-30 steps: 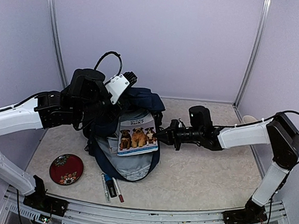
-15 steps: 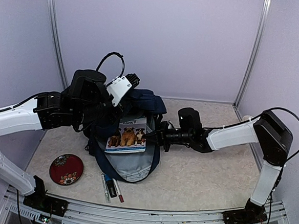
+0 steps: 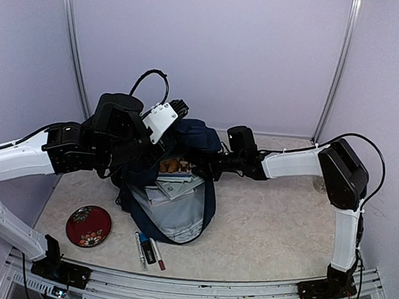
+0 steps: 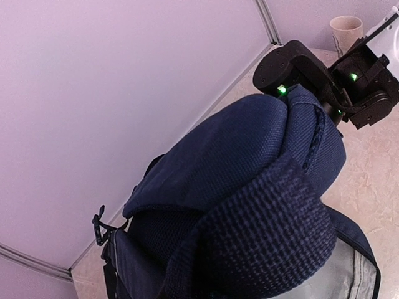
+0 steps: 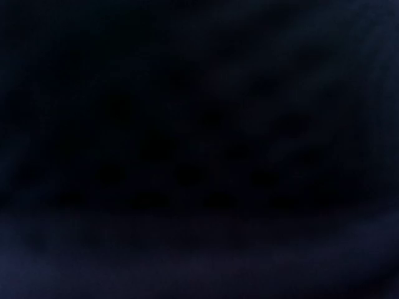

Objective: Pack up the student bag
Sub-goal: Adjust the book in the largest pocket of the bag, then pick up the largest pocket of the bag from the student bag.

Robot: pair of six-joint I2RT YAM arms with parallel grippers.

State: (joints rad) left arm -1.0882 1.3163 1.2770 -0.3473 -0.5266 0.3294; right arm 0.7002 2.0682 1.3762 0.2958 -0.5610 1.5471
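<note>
The student bag (image 3: 175, 216) lies open in the middle of the table, grey lining up, with its navy top (image 4: 237, 156) lifted. My left gripper (image 3: 142, 160) is buried in the bag's dark fabric and holds that upper part raised; a woven strap (image 4: 274, 243) covers its fingers in the left wrist view. A book with dogs on its cover (image 3: 173, 178) sits mostly inside the bag's mouth. My right gripper (image 3: 210, 166) reaches into the opening at the book's right edge. Its jaws are hidden, and the right wrist view is dark.
A red patterned dish (image 3: 88, 225) lies at the front left of the table. Markers (image 3: 148, 248) lie in front of the bag. A paper cup (image 4: 346, 28) stands near the back right wall. Both arms crowd the bag from either side.
The right arm pushed left into the bag and the dog book went from lying on the lining to mostly inside the opening. The left arm kept the bag's top raised.
</note>
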